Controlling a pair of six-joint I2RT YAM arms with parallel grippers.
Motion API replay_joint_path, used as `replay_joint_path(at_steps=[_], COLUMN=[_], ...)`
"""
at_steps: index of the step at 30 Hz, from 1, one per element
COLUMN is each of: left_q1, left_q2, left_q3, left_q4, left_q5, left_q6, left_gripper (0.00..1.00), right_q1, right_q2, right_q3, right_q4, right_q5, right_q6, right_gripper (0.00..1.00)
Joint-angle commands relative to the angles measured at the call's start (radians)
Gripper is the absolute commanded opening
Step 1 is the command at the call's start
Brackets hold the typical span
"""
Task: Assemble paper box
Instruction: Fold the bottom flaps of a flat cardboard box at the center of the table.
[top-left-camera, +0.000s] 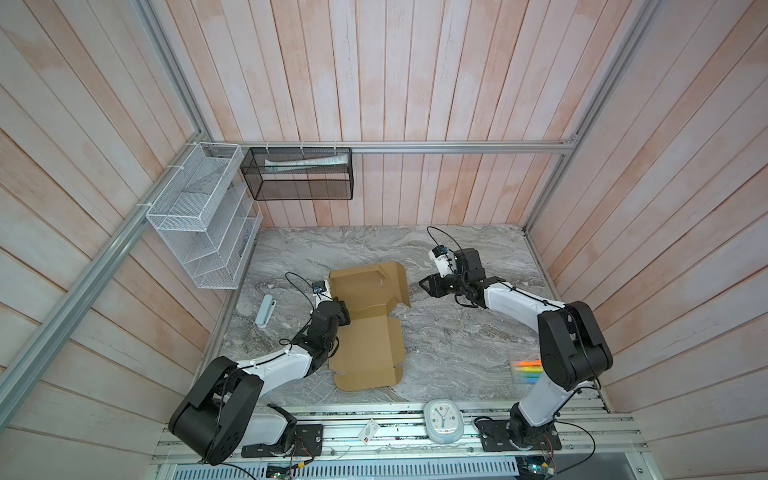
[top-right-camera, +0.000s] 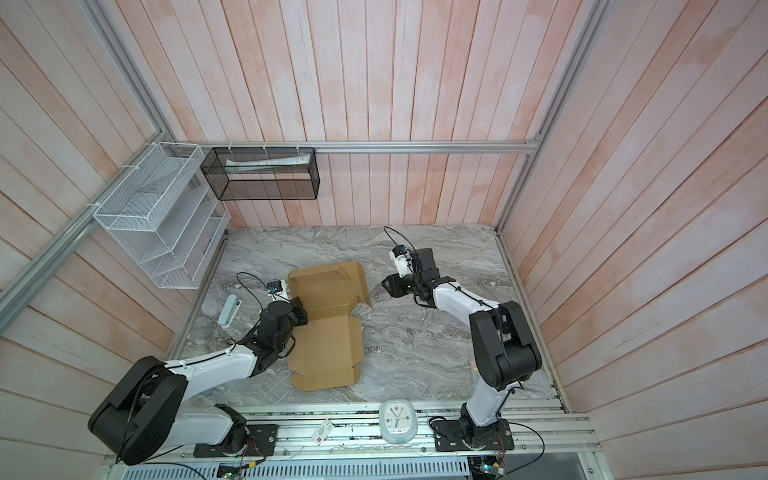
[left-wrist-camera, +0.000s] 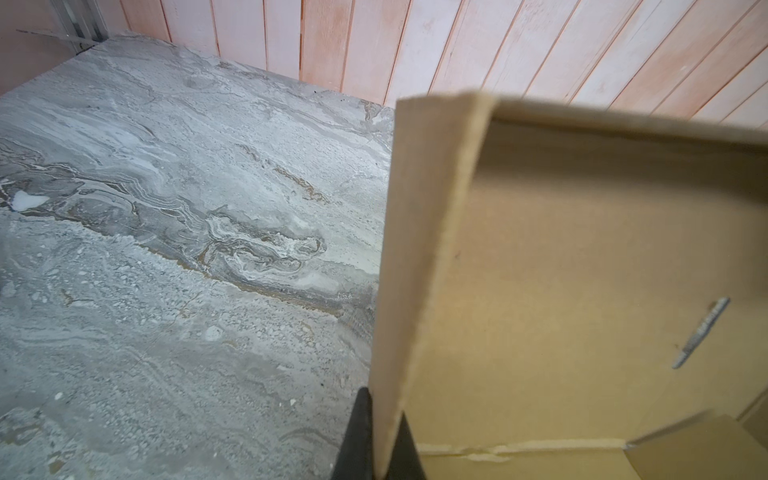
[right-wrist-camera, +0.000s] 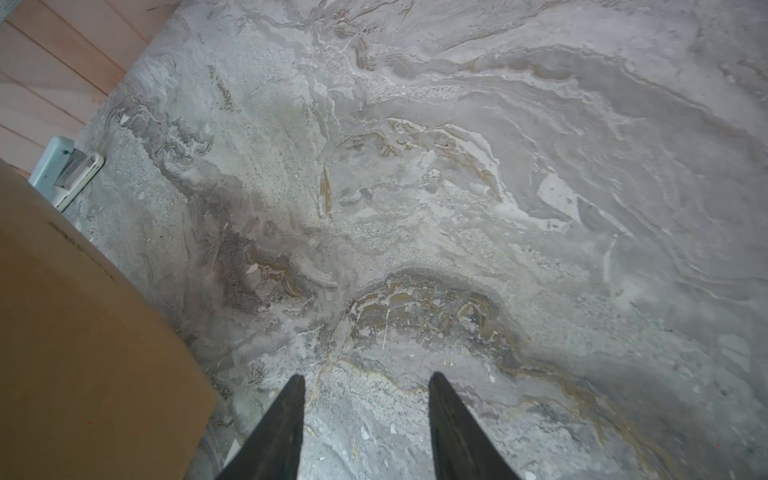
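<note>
The paper box (top-left-camera: 370, 336) (top-right-camera: 328, 345) is plain brown cardboard, partly folded, in the middle of the marble table. Its far half has walls standing up, and its near panel and front flap lie flat. My left gripper (top-left-camera: 343, 312) (top-right-camera: 301, 312) is at the box's left side. In the left wrist view the left gripper (left-wrist-camera: 384, 403) is shut on the edge of an upright side flap of the box (left-wrist-camera: 582, 249). My right gripper (top-left-camera: 424, 286) (top-right-camera: 386, 286) hovers just right of the box. It stands open (right-wrist-camera: 366, 375) over bare marble, with a box wall (right-wrist-camera: 83, 332) beside it.
A pale blue stapler-like thing (top-left-camera: 266, 311) (right-wrist-camera: 68, 174) lies left of the box. A clear case of coloured pens (top-left-camera: 527, 370) sits by the right arm. A small clock (top-left-camera: 443, 419) and a card (top-left-camera: 368, 432) rest on the front rail. Wire racks (top-left-camera: 199, 224) (top-left-camera: 297, 174) hang on the walls.
</note>
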Motion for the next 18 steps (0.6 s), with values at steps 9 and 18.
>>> replay_joint_path(at_steps=[9,18], left_q1=[0.004,0.004], left_q2=[0.033,0.04], left_q3=[0.063,0.085], left_q4=[-0.027,-0.046], left_q5=[0.049,0.061], left_q6=[0.025,0.032], left_gripper=[0.0,0.0], right_q1=[0.048,0.056], right_q2=[0.03,-0.003], right_q3=[0.072,0.045], right_q4=[-0.035,-0.032], right_q5=[-0.169,-0.27], right_q6=[-0.099,-0.108], right_gripper=[0.49,0.49])
